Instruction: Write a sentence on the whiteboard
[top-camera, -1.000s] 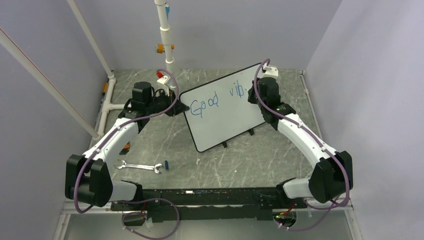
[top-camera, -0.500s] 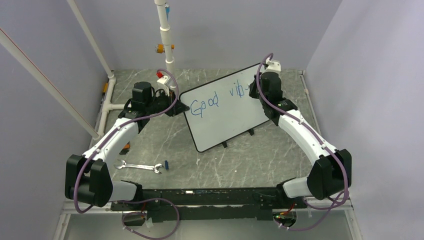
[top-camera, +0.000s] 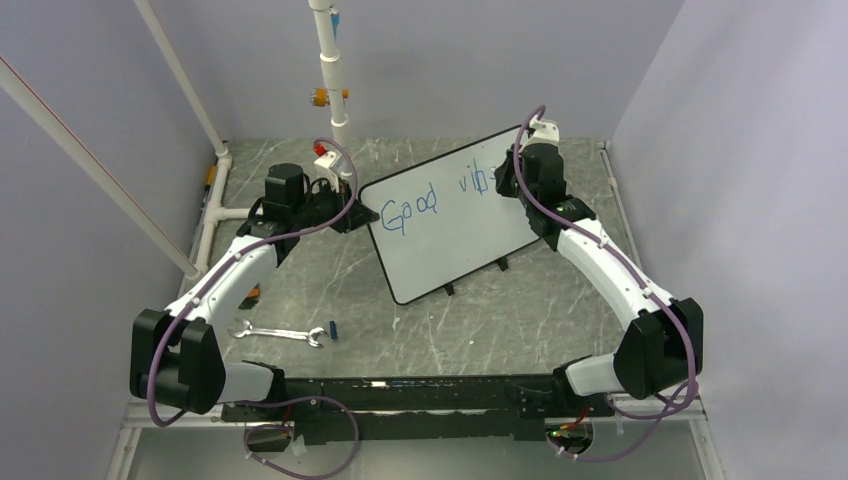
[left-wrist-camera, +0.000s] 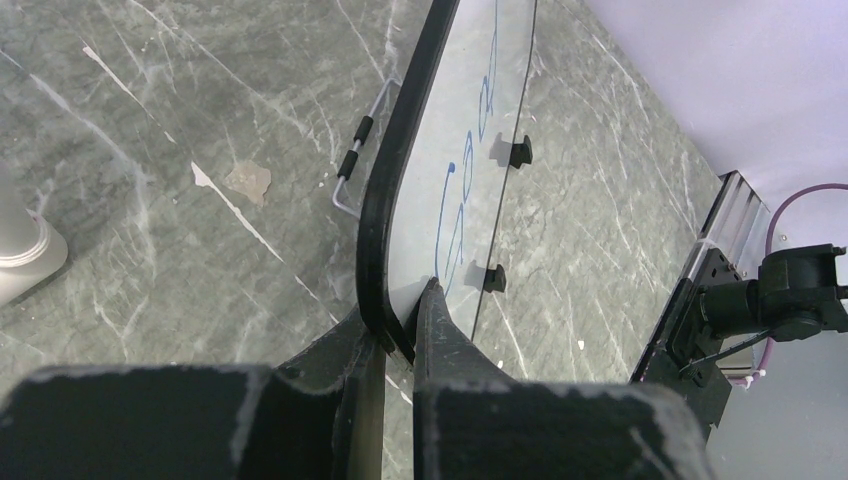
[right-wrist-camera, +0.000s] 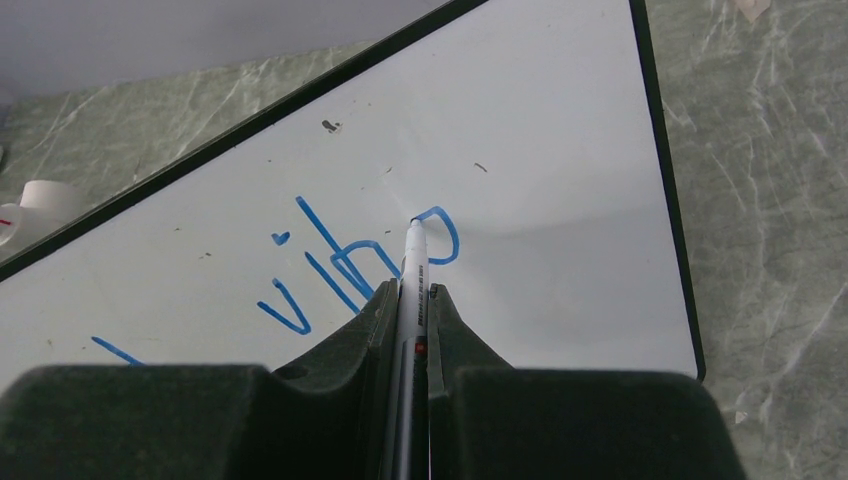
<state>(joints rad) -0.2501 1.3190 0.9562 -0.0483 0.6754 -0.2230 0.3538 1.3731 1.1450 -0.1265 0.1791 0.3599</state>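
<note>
Marker (right-wrist-camera: 412, 255) clamped in right gripper (right-wrist-camera: 412, 292), tip ahead on whiteboard (right-wrist-camera: 540, 150); left gripper (left-wrist-camera: 398, 315) clamped on its edge. Risk: hard press skewing sentence (top-camera: 412, 207).

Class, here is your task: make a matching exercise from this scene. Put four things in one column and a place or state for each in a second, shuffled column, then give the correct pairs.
1 whiteboard
2 marker
3 wrench
4 lettering

A lying flat on the table
B blue, on the board's face
C edge pinched by the left gripper
D held by the right gripper, tip at the writing

Pairs: 1-C, 2-D, 3-A, 4-B
</note>
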